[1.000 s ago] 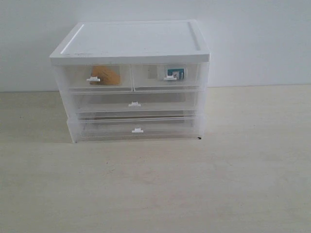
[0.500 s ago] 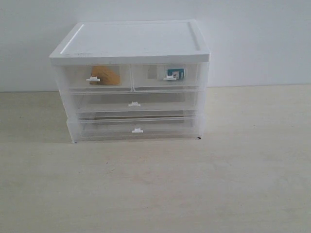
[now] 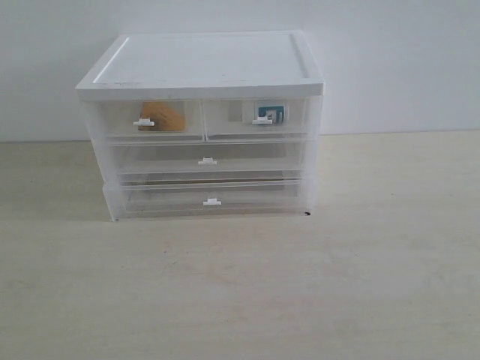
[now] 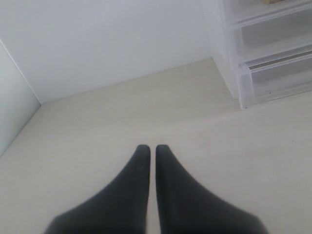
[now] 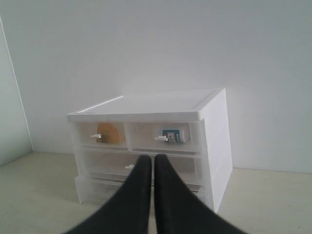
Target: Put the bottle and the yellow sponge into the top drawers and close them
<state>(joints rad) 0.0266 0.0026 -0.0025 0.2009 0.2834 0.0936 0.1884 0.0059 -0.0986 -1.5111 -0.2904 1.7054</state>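
Left tool (image 4: 152, 146) and right tool (image 5: 151, 157) closed, empty; yellow sponge (image 3: 165, 117), bottle (image 3: 269, 113) — blurred behind top drawers (image 3: 221, 127).

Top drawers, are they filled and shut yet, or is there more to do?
Looks done: the yellow sponge sits in the left of the top drawers, the bottle in the right, both pushed in flush. In hand: nothing, both jaws are shut and empty. Left: nothing that shows.
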